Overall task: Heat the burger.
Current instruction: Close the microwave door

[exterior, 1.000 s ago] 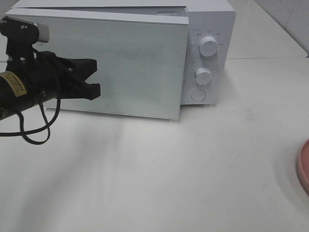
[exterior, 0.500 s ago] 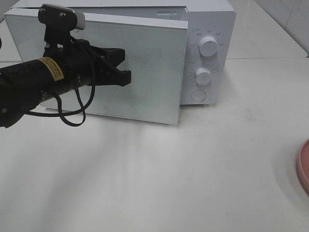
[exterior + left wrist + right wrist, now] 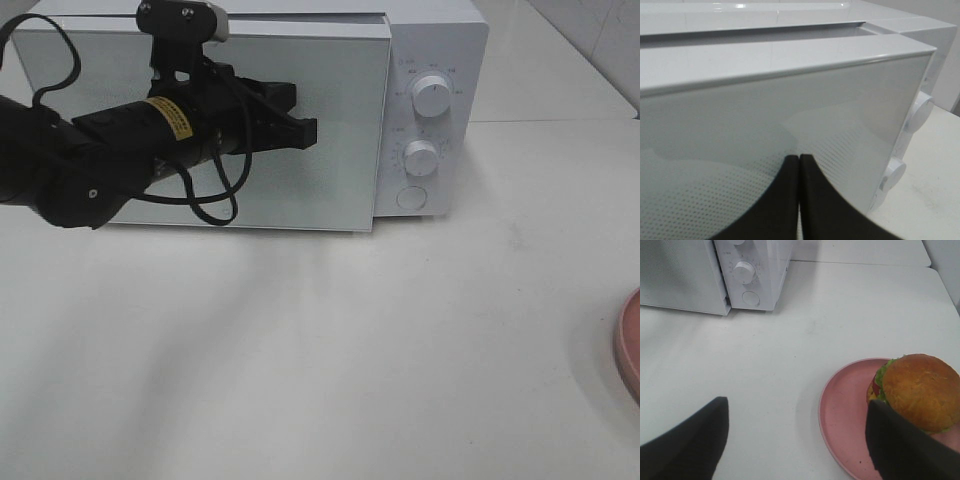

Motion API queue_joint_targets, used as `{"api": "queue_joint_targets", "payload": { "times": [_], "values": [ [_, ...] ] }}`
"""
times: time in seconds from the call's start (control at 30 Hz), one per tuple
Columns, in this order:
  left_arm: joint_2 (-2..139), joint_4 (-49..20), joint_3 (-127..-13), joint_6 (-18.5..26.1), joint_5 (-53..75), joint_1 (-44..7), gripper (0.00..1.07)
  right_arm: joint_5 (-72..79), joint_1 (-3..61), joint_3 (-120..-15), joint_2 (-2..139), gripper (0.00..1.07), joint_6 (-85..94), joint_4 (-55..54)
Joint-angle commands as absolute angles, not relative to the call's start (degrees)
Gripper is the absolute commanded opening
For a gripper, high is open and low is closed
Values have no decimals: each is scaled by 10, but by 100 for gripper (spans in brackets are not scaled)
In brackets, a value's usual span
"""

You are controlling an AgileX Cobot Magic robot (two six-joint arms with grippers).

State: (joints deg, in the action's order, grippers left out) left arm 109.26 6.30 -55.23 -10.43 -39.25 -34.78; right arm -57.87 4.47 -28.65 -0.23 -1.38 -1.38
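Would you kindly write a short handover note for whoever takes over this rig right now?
Left end effector: shut, empty, in front of the glass door of the white microwave; contact cannot be confirmed.
Right end effector: open, empty, hovering over the table near the pink plate.
The burger sits on that plate, off to the microwave's right.
Done: nothing loaded; the door appears slightly ajar at its right edge.
Left: push the door shut.
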Motion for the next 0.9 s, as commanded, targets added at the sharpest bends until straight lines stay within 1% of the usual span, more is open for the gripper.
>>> {"api": "queue_joint_targets", "payload": {
  "times": [0.03, 0.4, 0.5, 0.63, 0.77, 0.83, 0.9],
  "values": [
    [1113, 36, -592, -104, -378, -355, 0, -570, 41, -285, -18, 75, -9, -13],
    [1167, 34, -681, -104, -337, -353, 0, -570, 41, -285, -18, 75, -9, -13],
    [1171, 33, -687, -104, -337, -353, 0, -570, 41, -285, -18, 75, -9, -13],
    [1184, 14, -706, -105, -332, -351, 0, -570, 41, -285, -18, 75, -9, -13],
    [1180, 22, -708, -105, -319, -352, 0, -570, 41, -285, -18, 75, -9, -13],
    [1165, 42, -708, -105, -265, -361, 0, -570, 41, -285, -18, 75, -9, -13],
    [1160, 45, -708, -105, -243, -364, 0, -570, 41, -285, -18, 75, -9, -13]
  ]
}}
